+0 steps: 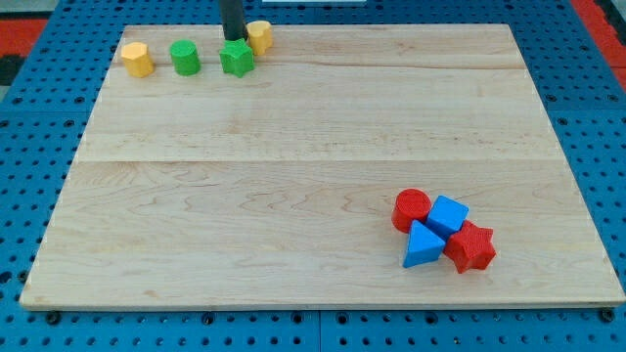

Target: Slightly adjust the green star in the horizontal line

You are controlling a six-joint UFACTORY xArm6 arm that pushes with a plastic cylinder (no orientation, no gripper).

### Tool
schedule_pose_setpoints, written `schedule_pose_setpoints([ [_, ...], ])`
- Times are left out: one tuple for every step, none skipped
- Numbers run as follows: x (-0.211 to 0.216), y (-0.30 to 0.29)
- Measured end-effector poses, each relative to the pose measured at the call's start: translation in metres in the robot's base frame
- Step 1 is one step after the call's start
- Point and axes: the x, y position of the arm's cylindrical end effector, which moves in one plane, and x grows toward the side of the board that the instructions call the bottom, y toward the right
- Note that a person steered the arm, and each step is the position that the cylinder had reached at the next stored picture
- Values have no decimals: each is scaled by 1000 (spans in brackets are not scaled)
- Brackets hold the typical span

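The green star point(237, 59) lies near the view's top left on the wooden board point(293, 196). It is third in a rough row: a yellow block point(137, 60), a green round block point(185, 58), the green star, then a yellow block point(259, 37) slightly higher. My tip point(235, 39) is a dark rod coming down from the view's top edge. It sits just above the green star, touching or nearly touching its upper edge, and just left of the higher yellow block.
A cluster sits at the view's bottom right: a red round block point(412, 209), a blue block point(448, 215), a blue triangle point(423, 245) and a red star point(471, 247). A blue pegboard point(39, 196) surrounds the board.
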Motion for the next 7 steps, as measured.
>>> schedule_pose_setpoints([
  [-14, 6],
  [38, 54],
  [38, 70],
  [47, 39],
  [117, 45],
  [118, 15],
  [84, -23],
])
